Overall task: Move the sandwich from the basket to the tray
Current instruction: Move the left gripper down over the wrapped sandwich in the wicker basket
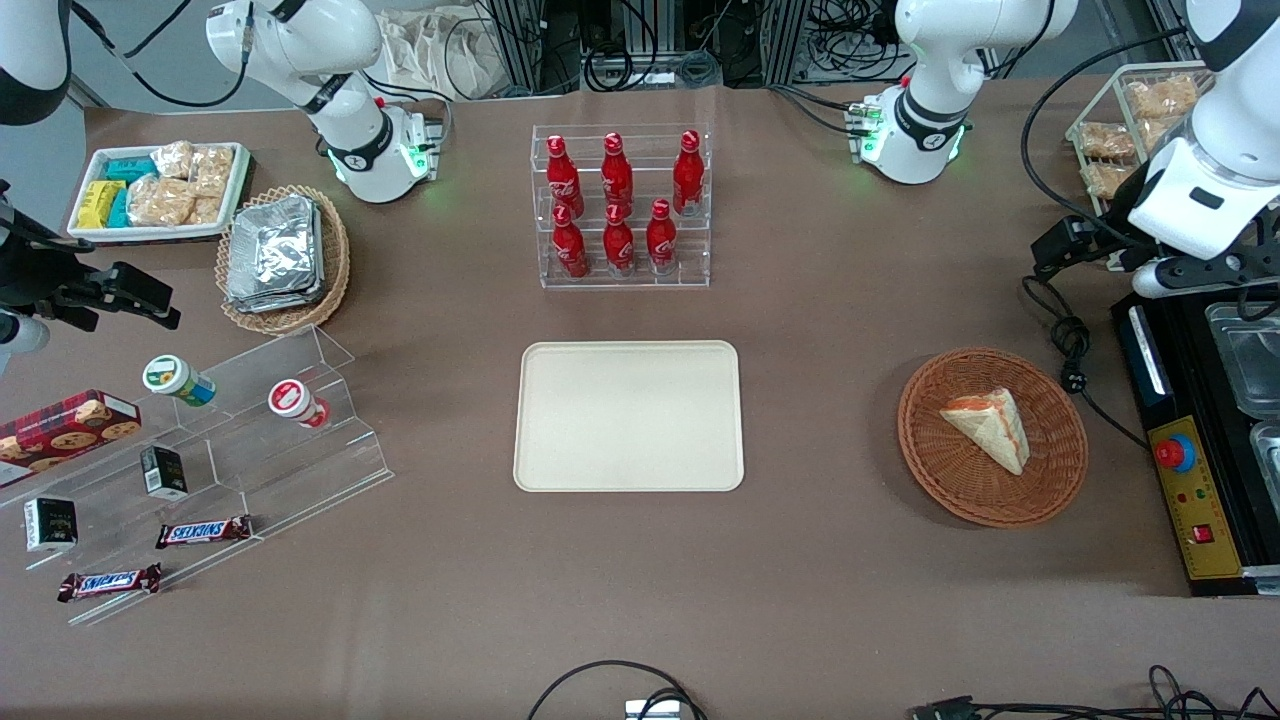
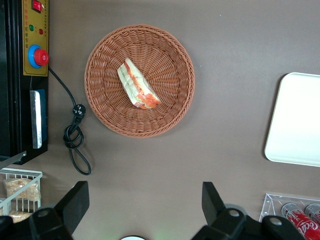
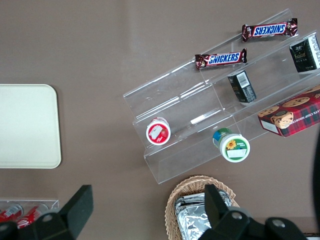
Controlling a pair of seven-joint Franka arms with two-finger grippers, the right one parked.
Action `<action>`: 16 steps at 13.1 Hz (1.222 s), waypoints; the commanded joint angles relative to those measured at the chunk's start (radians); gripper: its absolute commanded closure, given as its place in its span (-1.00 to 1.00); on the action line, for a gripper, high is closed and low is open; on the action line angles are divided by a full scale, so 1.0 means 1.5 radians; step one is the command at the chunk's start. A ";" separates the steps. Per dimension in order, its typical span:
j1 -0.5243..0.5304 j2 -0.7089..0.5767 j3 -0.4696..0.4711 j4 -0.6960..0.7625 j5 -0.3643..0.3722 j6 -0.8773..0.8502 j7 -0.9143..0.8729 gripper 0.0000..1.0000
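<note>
On the brown counter, going across the front view from the parked arm's end, stands a clear stepped acrylic shelf with chocolate bars, small boxes and two lidded cups, near the front edge. About the middle of the counter lies the large flat cream-beige rectangular tray, with nothing on it, and farther from the front camera than the tray stands a clear rack of red bottles.

Toward the working arm's end sits the round reddish-brown woven wicker basket, well apart from the tray. In it lies the small triangular sandwich wedge of pale bread, its red-orange and green filling showing along one long edge. A black control box with a red button runs along that end edge of the counter, a black cable trailing near the basket.

The left arm's gripper hangs high near the back corner at that end, not over the basket; in the wrist view its fingers stand wide apart with nothing between them.

The step in hand looks to be the approach. To do it well, I would bring the gripper squarely above the wedge, turn it so the fingers close across the two flat bread faces rather than along the long filling edge, descend inside the rim, and squeeze gently, since soft bread in slippery wrap may crush or slide.
</note>
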 commanded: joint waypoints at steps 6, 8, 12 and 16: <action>0.008 0.008 -0.005 -0.021 0.013 0.025 -0.004 -1.00; 0.009 0.031 0.000 -0.027 0.014 0.048 -0.030 -1.00; 0.028 0.093 0.000 -0.039 0.016 0.107 -0.329 -1.00; 0.043 0.156 0.001 -0.065 0.048 0.178 -0.376 -1.00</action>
